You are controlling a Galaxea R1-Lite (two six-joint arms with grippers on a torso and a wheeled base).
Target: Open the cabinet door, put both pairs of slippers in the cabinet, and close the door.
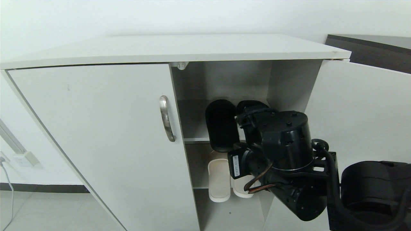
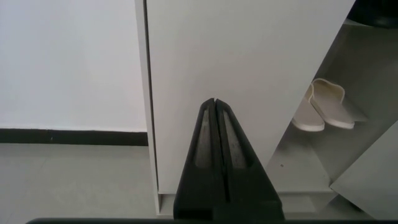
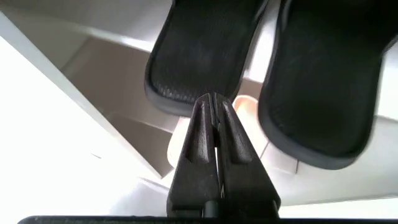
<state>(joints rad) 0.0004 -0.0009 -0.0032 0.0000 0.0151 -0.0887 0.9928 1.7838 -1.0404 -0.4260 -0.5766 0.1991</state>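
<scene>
Black slippers, textured, side by side, long axes front-to-back, near ends overhanging upper shelf front edge. Right gripper and left gripper: fingers pressed together.

In the head view, the right arm blocks most of the farther black slipper; you see only its rim. It also blocks part of one white slipper. From the right wrist, the black slippers are cut off by the frame edge. The white pair beneath them shows only as slivers beside the right end effector. From the left wrist, a dark shape on the upper shelf is cut off, so you cannot tell what it is.
</scene>
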